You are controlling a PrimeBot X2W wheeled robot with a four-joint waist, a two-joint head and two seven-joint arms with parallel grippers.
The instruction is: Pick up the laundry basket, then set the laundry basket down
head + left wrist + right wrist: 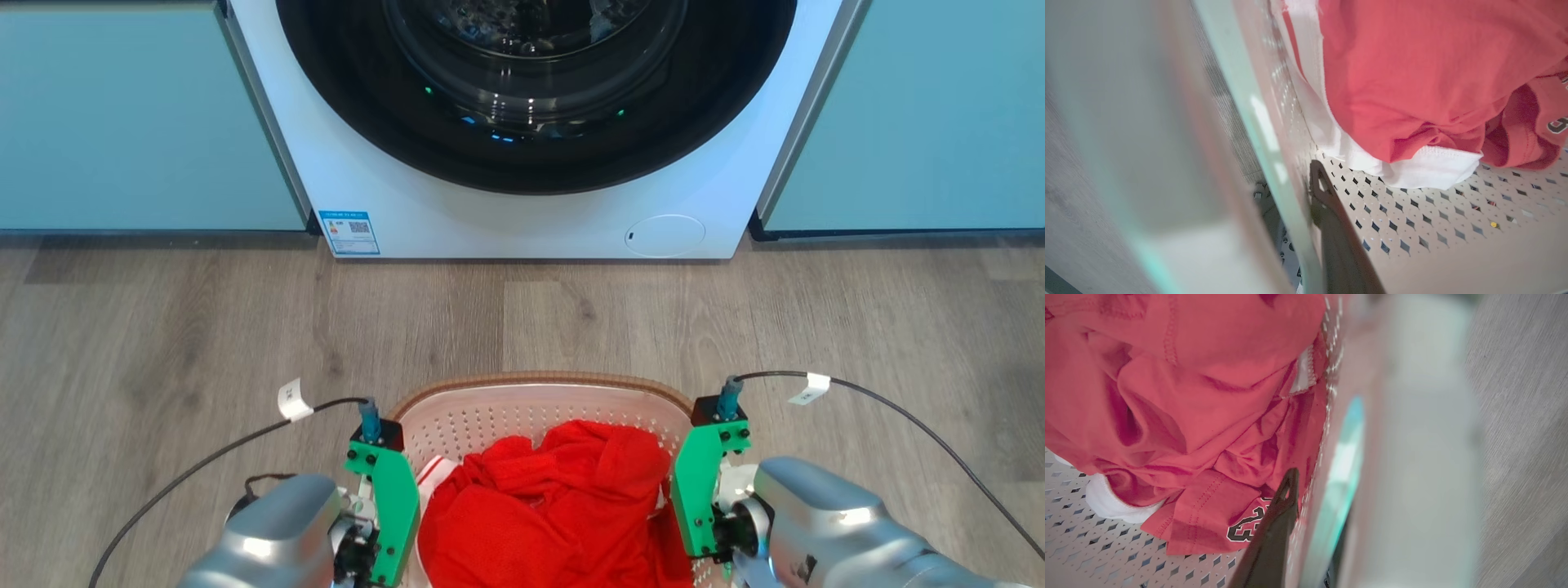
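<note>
While my left claw point(1290, 183) pinches the left wall of the white perforated plastic laundry basket point(539, 380) with a brown woven-look rim, low before the white front-loading washer point(522, 224) with a crumpled red garment point(555, 506) inside, and my right claw point(1314, 490) pinches its right wall, I'd move both arms level and together, avoiding tilt.

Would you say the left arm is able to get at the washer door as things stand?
Probably not: the left claw grips the laundry basket by its wall, and a stretch of floor separates it from the washer door.
</note>
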